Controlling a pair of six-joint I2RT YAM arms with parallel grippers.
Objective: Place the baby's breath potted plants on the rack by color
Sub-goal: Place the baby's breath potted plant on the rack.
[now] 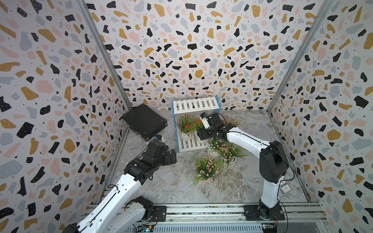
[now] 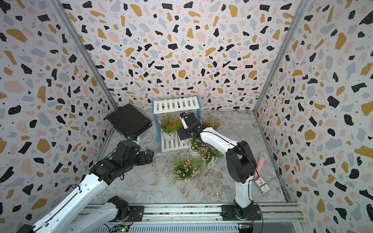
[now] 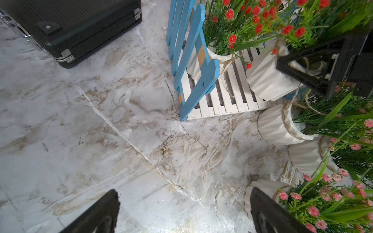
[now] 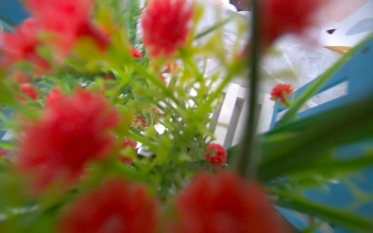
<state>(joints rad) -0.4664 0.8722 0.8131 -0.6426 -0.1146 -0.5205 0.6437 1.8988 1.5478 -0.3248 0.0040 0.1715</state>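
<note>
A: So, which step is this?
B: Filling the lower shelf of the rack point(image 1: 194, 105), upper centre of the frame, with the orange-red colour, I judge. The first orange-red plant point(image 1: 185, 124) stands at that shelf's left end. The second orange-red plant point(image 3: 264, 80) sits tilted at the shelf's front edge, with the right pincer point(image 3: 292, 62) down over it.
A: Is it gripped?
B: I cannot tell. One side of the pincer lies against the pot near its rim, but the other side is hidden. The right wrist view gives only blurred red blooms and a strip of white slat.
A: And the left pincer point(image 3: 182, 192)?
B: Wide open and holding nothing. It hovers over the desk point(image 1: 161, 187) just left of the rack's lower corner, below the black case point(image 1: 144, 121).
A: Where are the others?
B: The third orange-red plant point(image 2: 214, 123) shows right of the rack, its pot hidden behind the right arm. The three pink plants point(image 1: 206, 168) cluster on the desk below the rack, centre of the frame, and none is shelved. The top shelf is bare.
A: What does the next move call for?
B: Likely standing that tilted pot upright and square on the slats, beside the first but clear of it, then letting go and rising out without dragging leaves or knocking the top shelf
</note>
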